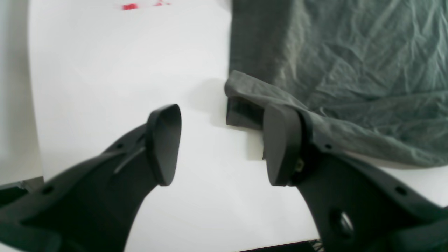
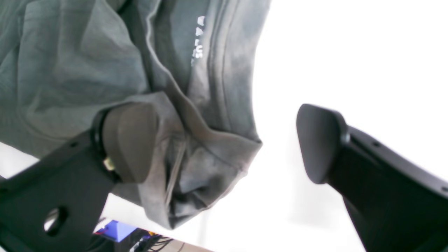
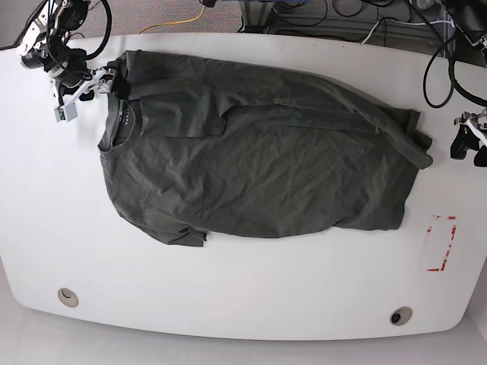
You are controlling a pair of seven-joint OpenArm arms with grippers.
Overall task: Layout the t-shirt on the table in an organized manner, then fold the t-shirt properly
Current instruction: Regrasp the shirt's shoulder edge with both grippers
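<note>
Across the middle of the white tabletop (image 3: 251, 281) the t-shirt (image 3: 259, 160) lies spread out and wrinkled, collar toward the base view's left and hem toward its right, near a red tape rectangle (image 3: 441, 243). Two round grommet holes (image 3: 68, 296) sit along the near edge. At the collar end, the right hand (image 2: 224, 143) stands wide apart, one finger against a bunched fold of cloth, nothing pinched between the pads. At the hem end, the left hand (image 1: 224, 143) is likewise released, hovering clear of the fabric, bare tabletop showing in the gap.
</note>
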